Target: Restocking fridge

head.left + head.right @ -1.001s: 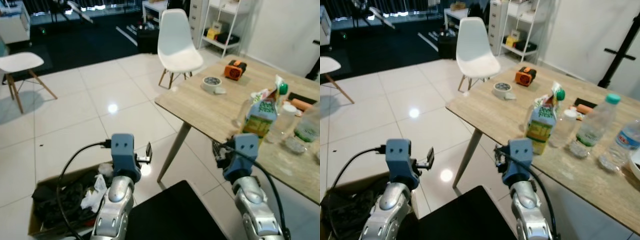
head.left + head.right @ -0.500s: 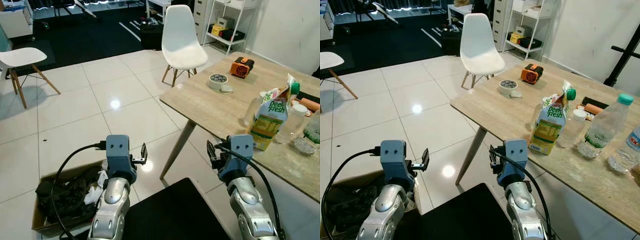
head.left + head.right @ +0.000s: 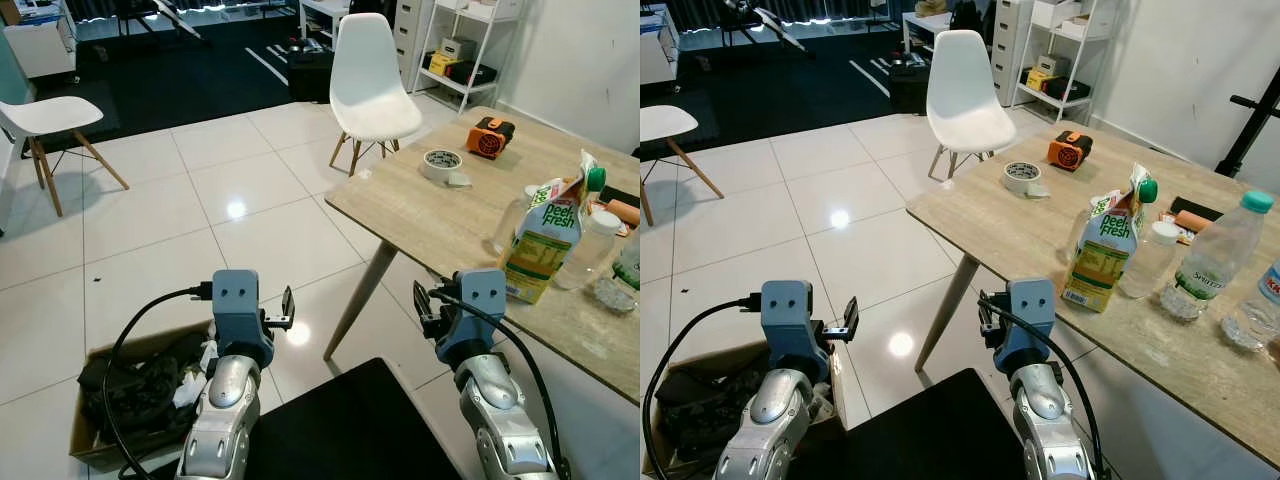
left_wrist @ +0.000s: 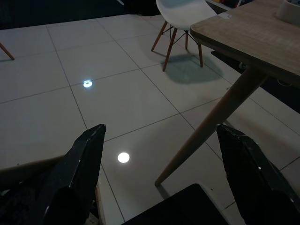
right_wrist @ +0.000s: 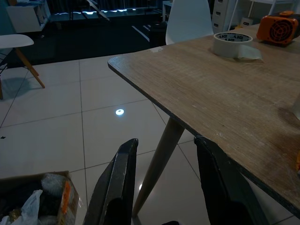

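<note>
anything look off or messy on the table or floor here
Mostly tidy. The juice carton stands upright on the table with its top torn open and sticking up. On the floor by the left arm, a cardboard box is crammed with tangled dark cables and crumpled bits. No spill shows.

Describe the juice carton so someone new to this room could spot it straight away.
Look at the wooden table on the robot's right. Near its front edge, beside clear plastic bottles, stands the juice carton. It is the one boxy, yellow-and-green printed thing there, with a green cap.
</note>
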Robot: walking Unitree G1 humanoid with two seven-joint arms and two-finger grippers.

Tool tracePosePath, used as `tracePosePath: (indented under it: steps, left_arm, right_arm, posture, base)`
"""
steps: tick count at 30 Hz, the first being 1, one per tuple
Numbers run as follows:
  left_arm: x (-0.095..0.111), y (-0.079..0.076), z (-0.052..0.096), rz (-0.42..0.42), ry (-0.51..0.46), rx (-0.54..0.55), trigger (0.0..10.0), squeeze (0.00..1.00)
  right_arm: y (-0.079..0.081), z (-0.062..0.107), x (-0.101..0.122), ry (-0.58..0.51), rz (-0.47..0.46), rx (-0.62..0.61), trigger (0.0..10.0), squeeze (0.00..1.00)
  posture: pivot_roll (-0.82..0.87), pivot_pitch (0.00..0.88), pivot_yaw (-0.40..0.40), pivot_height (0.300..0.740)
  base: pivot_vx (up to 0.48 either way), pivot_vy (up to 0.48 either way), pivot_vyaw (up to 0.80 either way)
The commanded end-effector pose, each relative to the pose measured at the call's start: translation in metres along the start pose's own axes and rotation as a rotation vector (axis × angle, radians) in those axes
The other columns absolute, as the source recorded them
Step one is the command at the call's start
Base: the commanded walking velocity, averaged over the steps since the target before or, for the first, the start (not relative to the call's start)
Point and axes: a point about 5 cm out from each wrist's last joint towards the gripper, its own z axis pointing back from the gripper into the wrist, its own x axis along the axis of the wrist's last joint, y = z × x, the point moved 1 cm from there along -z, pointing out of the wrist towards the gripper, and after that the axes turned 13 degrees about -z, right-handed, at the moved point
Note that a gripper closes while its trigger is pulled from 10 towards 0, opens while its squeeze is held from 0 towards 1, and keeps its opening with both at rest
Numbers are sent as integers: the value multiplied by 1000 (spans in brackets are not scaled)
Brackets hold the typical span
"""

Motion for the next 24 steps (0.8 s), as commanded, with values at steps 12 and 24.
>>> tracePosePath:
  steps: [12,24]
  left_arm:
    - [-8,0,1,-9,36,2,10000,0]
    - [-8,0,1,-8,39,3,10000,0]
  right_arm:
    - [0,2,-4,17,-16,-2,10000,0]
    - [-1,2,-3,18,-27,-7,10000,0]
  posture:
    - [-106,123,15,740]
    - [-106,125,14,740]
  base:
    - [0,0,0]
    - [0,0,-782]
